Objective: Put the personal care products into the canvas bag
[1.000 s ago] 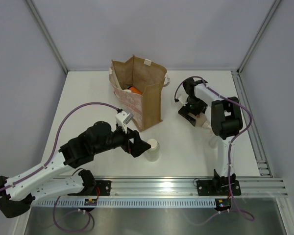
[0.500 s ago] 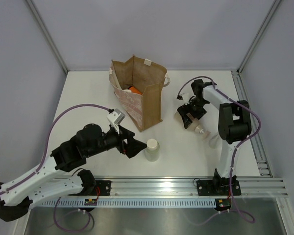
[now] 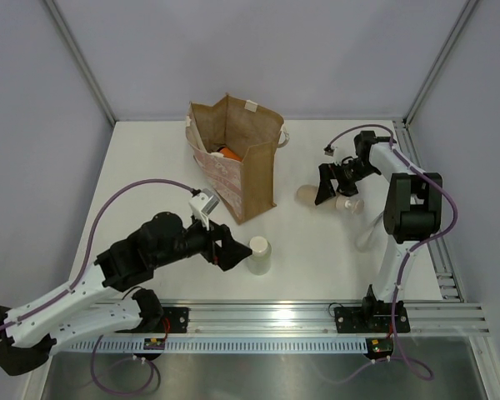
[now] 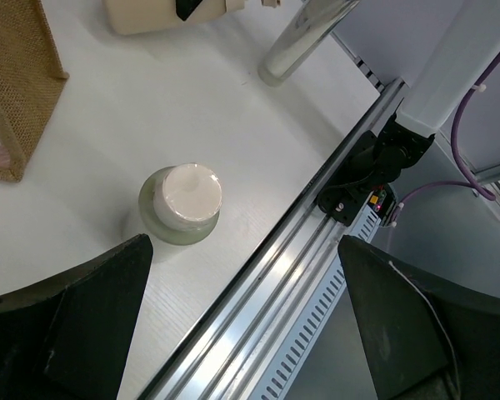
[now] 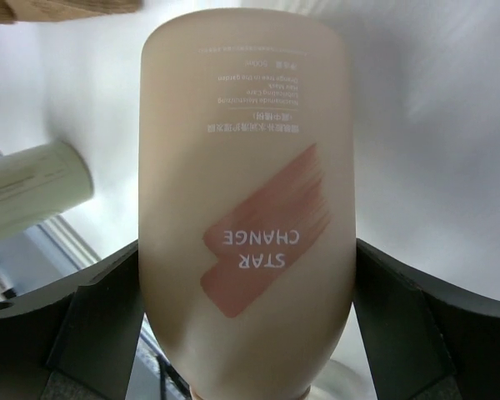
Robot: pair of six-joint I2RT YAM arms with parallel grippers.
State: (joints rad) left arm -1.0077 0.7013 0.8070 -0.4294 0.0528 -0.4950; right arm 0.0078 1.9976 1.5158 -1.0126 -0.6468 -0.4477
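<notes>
R end effector (image 3: 327, 187), clamped on peach bottle (image 5: 246, 167), has swung it base-first toward canvas bag (image 3: 254, 167); L end effector (image 3: 232, 250), spread wide, nears cream cylinder (image 3: 259, 255) in front of bag, so drop-in looks next.

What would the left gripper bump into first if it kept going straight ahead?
Probably the right arm. The open left gripper points out over the top of the cream bottle, and in the wrist view the bottle stands upright lower down between the fingers, with nothing nearer in the way.
</notes>
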